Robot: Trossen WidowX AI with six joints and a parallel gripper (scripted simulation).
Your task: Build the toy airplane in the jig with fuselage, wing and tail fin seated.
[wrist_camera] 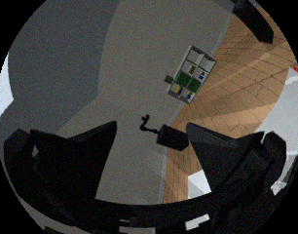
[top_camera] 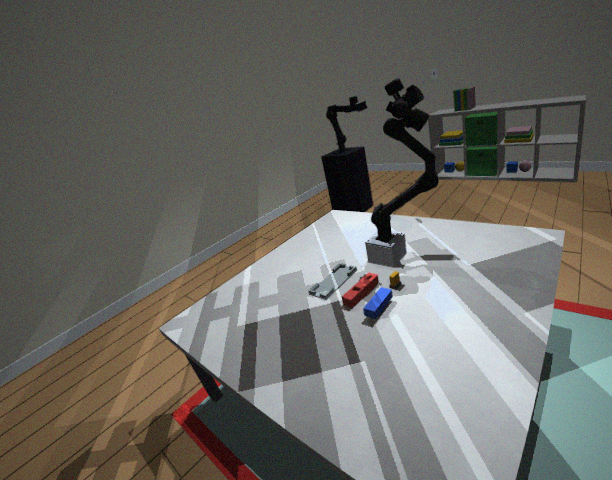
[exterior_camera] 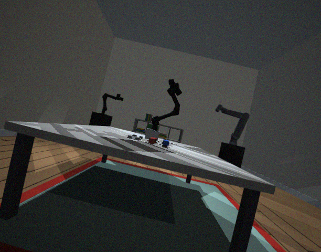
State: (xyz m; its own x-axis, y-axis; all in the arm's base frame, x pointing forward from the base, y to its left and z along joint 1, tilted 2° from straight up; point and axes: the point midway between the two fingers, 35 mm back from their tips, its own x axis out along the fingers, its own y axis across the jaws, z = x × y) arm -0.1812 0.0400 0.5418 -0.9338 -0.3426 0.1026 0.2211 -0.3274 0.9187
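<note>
The grey jig cradle [top_camera: 333,281] [exterior_camera: 135,137] lies on the table, left of the parts in the top view. The red fuselage [top_camera: 360,290] [exterior_camera: 152,140] lies beside it, outside the cradle, with dark sockets showing on its top. The blue wing [top_camera: 377,303] [exterior_camera: 165,143] lies on the table right of the fuselage. The small yellow tail fin [top_camera: 394,279] stands near the arm's base; it cannot be made out in the exterior view. My gripper [wrist_camera: 152,125] is open and empty, its two black fingers wide apart, raised high above the table and far from the parts.
The arm's grey base block [top_camera: 385,250] stands on the table [top_camera: 425,361] behind the parts. Other arms on dark pedestals [top_camera: 347,179] [exterior_camera: 231,154] stand beyond the table. A shelf [top_camera: 554,139] [wrist_camera: 204,51] with bins stands against the back wall.
</note>
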